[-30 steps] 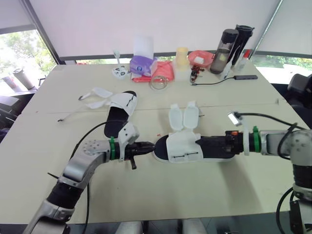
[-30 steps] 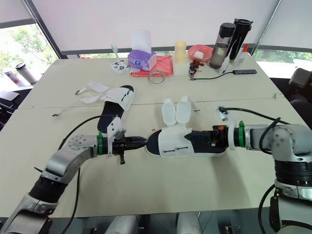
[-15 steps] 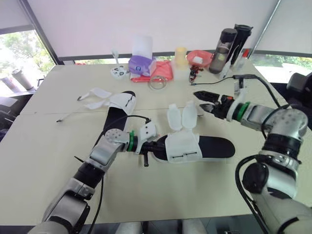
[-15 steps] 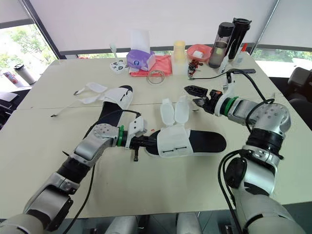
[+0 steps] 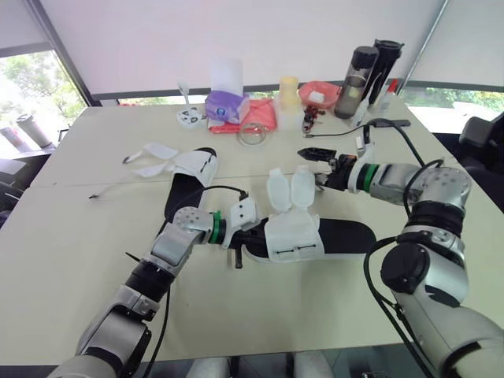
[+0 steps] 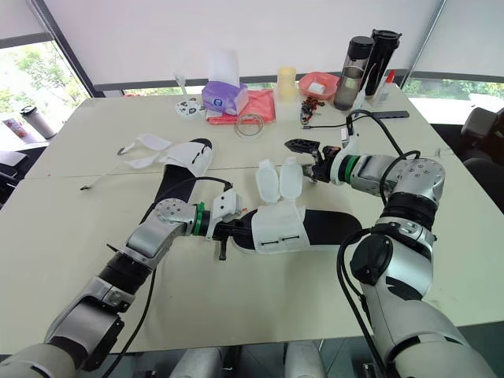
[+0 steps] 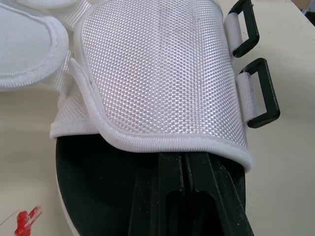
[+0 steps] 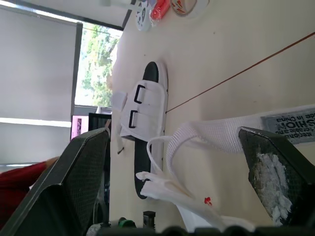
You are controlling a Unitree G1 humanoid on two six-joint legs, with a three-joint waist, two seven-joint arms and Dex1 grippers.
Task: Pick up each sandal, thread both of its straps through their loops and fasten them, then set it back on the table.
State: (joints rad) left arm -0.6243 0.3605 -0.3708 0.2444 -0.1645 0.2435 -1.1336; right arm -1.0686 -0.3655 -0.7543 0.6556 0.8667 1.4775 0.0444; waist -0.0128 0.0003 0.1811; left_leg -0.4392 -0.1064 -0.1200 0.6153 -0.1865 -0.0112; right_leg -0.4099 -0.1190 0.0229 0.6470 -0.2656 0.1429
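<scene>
Beige table (image 5: 71, 236) beneath white roller blinds, with windows at both far corners. Recorded near the middle of the table: black-soled sandal with white mesh upper (image 5: 307, 236), lying flat, toe toward the left edge and heel toward the right edge. Two white hook-and-loop straps (image 5: 290, 189) unfastened, standing up on the far side of the upper. Two black plastic loops (image 7: 256, 93) empty on the side toward the near edge. Left gripper (image 5: 250, 233) at the toe end, fingers (image 7: 182, 196) pressed together with only a slit between them, pushed in under the edge of the mesh upper and resting on the black sole. Right gripper (image 5: 317, 169) raised just beyond the strap tips, on the side toward the far right corner, jaws spread wide with nothing clamped; one strap seen between the fingers in the right wrist view, contact not determinable. Second black-and-white sandal (image 5: 193, 177) lying flat nearer the left edge, well apart from both grippers, its straps (image 5: 153, 156) loose and splayed toward the left edge. Small red mark (image 7: 27, 221) on the table surface beside the toe of the first sandal. Along the far edge: purple tissue box (image 5: 224, 104), red cloth (image 5: 264, 114), cream cup (image 5: 290, 90), red bowl (image 5: 319, 93), two dark bottles (image 5: 358, 71), black cable (image 5: 346, 132).
</scene>
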